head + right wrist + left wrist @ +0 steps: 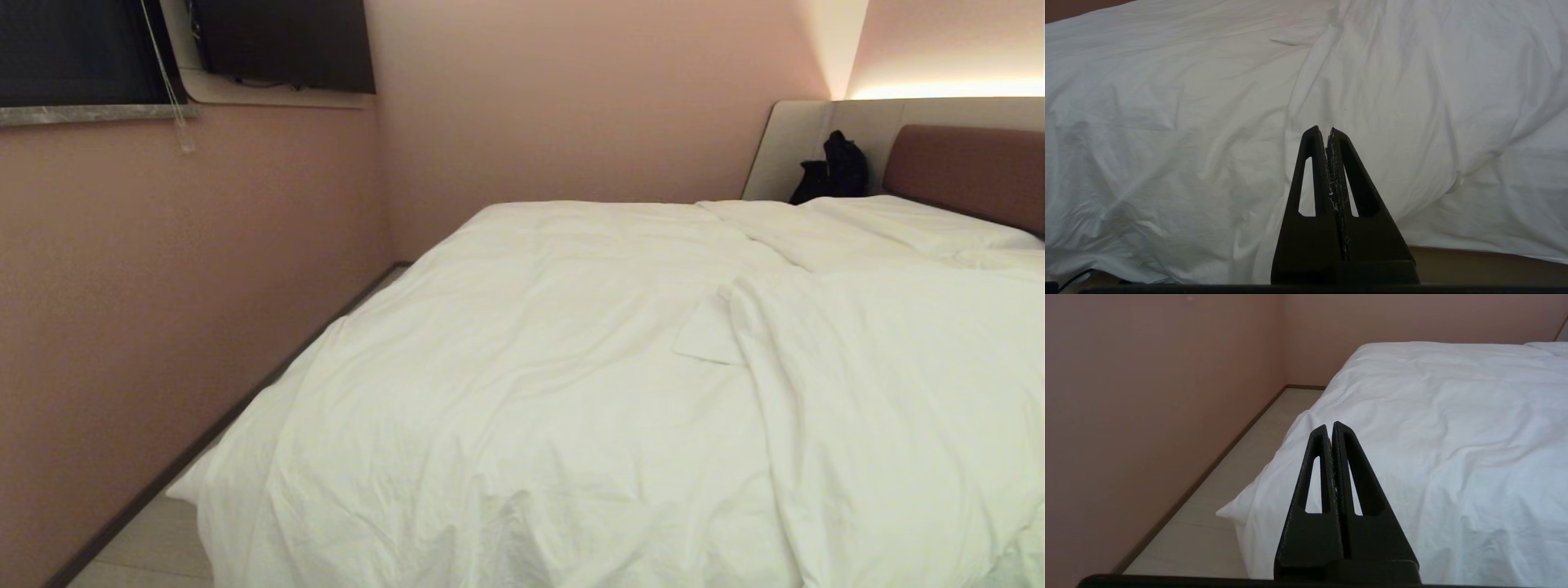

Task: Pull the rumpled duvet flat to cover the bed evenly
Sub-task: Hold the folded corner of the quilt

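The white duvet (522, 384) lies spread over the bed, softly wrinkled, with a thicker fold running down its right part (882, 392). Its near left corner hangs over the floor (1229, 512). The bed's brown headboard (963, 171) shows at the far right. Neither arm appears in the head view. In the left wrist view my left gripper (1329, 426) is shut and empty, held in the air near the duvet's (1433, 428) left foot corner. In the right wrist view my right gripper (1326, 130) is shut and empty, facing the hanging front of the duvet (1208, 122).
A pink wall (163, 310) runs close along the bed's left side, leaving a narrow strip of pale floor (1216, 498). White pillows (898, 224) lie by the headboard, and a black bag (833, 167) sits behind them. A dark window (73, 49) is high on the left.
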Tool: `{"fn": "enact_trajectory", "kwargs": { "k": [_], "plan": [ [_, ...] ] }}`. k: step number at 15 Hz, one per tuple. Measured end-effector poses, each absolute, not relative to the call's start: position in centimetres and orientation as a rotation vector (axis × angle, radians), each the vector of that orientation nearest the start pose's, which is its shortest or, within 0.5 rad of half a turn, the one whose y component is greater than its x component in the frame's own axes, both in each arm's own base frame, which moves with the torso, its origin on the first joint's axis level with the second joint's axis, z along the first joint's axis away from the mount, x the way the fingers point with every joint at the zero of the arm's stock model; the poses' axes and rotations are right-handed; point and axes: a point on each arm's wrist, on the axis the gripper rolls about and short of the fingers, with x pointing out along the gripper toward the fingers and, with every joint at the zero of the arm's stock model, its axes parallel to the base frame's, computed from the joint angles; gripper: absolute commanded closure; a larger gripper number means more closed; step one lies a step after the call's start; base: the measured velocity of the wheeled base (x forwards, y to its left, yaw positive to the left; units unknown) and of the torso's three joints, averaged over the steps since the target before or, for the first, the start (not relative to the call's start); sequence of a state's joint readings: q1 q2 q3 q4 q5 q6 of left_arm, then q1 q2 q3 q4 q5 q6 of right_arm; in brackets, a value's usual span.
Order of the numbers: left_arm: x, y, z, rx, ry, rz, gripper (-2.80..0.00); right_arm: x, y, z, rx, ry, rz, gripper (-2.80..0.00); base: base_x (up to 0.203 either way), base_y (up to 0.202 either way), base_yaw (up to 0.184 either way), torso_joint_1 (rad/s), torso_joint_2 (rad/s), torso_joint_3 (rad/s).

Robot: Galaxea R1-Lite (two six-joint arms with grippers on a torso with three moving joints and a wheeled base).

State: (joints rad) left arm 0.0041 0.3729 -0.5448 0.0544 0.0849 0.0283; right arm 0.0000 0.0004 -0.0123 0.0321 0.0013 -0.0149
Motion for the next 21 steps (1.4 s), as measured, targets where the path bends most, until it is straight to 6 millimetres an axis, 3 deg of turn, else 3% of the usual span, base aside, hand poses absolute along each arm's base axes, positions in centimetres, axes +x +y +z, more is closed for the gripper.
{"fn": "enact_trajectory", "kwargs": {
  "k": [9, 16, 21],
  "plan": [
    [-4.8, -0.1, 15.7, 0.089, -0.234, -0.023, 0.00, -2.4, 0.0, 7.6, -0.015, 0.019, 0.001, 0.00, 0.000, 0.000, 0.000, 0.000, 0.00, 0.000],
    [-2.8, -0.1, 10.2, 0.158, -0.171, -0.021, 0.00, -2.4, 0.0, 7.6, -0.015, 0.020, 0.001, 0.00, 0.000, 0.000, 0.000, 0.000, 0.00, 0.000],
    [-2.3, -0.1, 8.4, 0.162, -0.085, -0.033, 0.00, -2.4, 0.0, 7.6, -0.015, 0.020, 0.000, 0.00, 0.000, 0.000, 0.000, 0.000, 0.00, 0.000]
  ]
}}
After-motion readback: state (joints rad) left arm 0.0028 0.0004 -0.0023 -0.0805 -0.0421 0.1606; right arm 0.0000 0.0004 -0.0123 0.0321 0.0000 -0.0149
